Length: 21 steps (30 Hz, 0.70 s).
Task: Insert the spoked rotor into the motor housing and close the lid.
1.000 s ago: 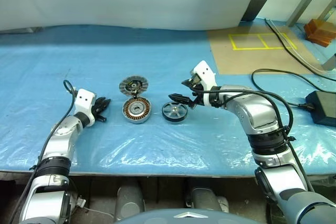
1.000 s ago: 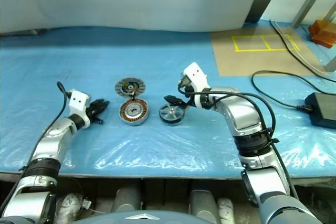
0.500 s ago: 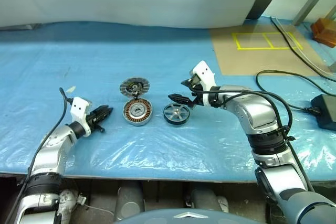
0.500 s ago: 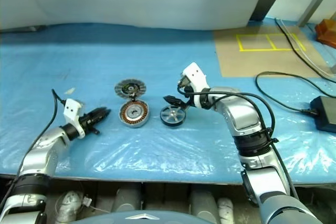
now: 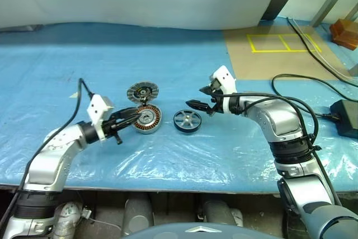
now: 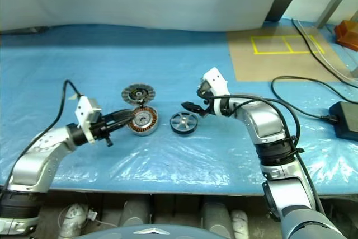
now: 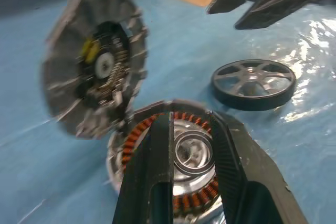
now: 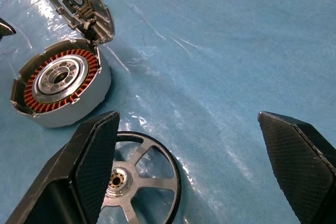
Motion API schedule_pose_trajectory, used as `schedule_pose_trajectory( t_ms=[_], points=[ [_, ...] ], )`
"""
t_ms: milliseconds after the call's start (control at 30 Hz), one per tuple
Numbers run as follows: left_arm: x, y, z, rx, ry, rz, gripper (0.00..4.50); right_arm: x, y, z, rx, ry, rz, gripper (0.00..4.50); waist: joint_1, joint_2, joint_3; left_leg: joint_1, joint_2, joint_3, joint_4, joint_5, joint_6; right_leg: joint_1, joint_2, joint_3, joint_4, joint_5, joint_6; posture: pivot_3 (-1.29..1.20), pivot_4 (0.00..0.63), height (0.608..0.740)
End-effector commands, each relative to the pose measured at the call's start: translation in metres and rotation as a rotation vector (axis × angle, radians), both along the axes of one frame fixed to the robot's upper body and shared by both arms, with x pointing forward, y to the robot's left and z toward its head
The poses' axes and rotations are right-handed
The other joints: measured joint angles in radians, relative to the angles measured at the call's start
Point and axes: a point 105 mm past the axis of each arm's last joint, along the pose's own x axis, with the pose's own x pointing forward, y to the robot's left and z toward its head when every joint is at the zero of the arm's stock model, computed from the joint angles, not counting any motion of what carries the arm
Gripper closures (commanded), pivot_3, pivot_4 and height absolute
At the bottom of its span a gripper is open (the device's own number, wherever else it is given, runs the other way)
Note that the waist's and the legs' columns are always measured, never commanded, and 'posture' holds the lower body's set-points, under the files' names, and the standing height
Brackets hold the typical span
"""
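While the motor housing (image 5: 146, 118) sits empty, left fingers (image 7: 152, 182) stand narrow, right fingers (image 8: 89, 166) wide

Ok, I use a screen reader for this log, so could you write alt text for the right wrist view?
The right gripper hangs wide open just above the black-rimmed spoked rotor, which lies flat on the blue plastic sheet. Beyond it sits the round silver motor housing with copper-orange windings, its ribbed grey lid swung up at the far edge.

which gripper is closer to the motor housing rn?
Left. The left gripper is right at the motor housing's edge; the right gripper hangs open beyond the spoked rotor.
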Motion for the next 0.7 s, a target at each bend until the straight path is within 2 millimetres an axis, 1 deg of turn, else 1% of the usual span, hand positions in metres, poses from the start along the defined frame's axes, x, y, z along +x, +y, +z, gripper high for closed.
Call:
schedule_pose_trajectory(
  t_ms=[33, 133, 233, 300, 433, 633, 700],
  points=[
    [0.010, -0.003, -0.009, 0.065, -0.046, 0.015, 3.82, -0.003, 0.001, 0.009, 0.025, -0.037, 0.012, 0.10, -0.001, 0.000, 0.000, 0.000, 0.000, 0.000, 0.000, 0.000, 0.000, 0.000, 0.000, 0.000, 0.000, 0.000, 0.000, 0.00, 0.150, 0.740],
    [0.018, -0.005, -0.017, 0.044, -0.042, 0.045, 3.82, -0.005, -0.001, 0.007, 0.017, -0.036, 0.006, 0.10, -0.001, 0.000, 0.000, 0.000, 0.000, 0.000, 0.001, 0.000, 0.000, 0.000, 0.001, 0.000, 0.001, 0.000, 0.000, 0.00, 0.150, 0.740],
    [0.023, -0.004, -0.028, 0.078, -0.052, 0.064, 3.82, -0.006, -0.004, 0.006, 0.015, -0.035, -0.007, 0.10, 0.000, 0.000, 0.000, 0.000, 0.000, 0.000, 0.002, 0.000, 0.000, 0.000, 0.001, 0.000, 0.002, 0.000, 0.000, 0.00, 0.150, 0.740],
    [0.024, -0.007, -0.029, 0.061, -0.070, 0.064, 3.82, -0.006, -0.006, 0.006, 0.014, -0.036, -0.015, 0.10, 0.001, 0.000, 0.000, 0.000, 0.000, 0.000, 0.003, 0.000, 0.000, 0.000, 0.000, 0.000, 0.002, 0.000, 0.000, 0.00, 0.150, 0.740],
    [0.020, -0.020, -0.029, 0.039, -0.090, 0.025, 3.82, -0.007, -0.008, 0.006, 0.011, -0.037, -0.023, 0.10, 0.002, 0.000, 0.000, 0.000, 0.000, -0.001, 0.005, 0.000, 0.000, 0.001, 0.000, 0.000, 0.003, 0.000, 0.000, 0.00, 0.150, 0.740],
    [0.021, -0.022, -0.037, 0.055, -0.089, 0.029, 3.82, -0.008, -0.009, 0.004, 0.004, -0.033, -0.026, 0.10, 0.001, 0.000, 0.000, 0.000, 0.000, -0.001, 0.006, 0.000, 0.000, 0.001, 0.000, 0.001, 0.003, 0.000, 0.000, 0.00, 0.150, 0.740],
    [0.024, -0.018, -0.036, 0.055, -0.093, 0.047, 3.82, -0.008, -0.009, 0.004, 0.002, -0.032, -0.023, 0.10, 0.001, 0.000, 0.000, 0.000, 0.000, -0.001, 0.006, 0.000, 0.000, 0.001, 0.000, 0.001, 0.003, 0.000, 0.001, 0.00, 0.150, 0.740]
  ],
)
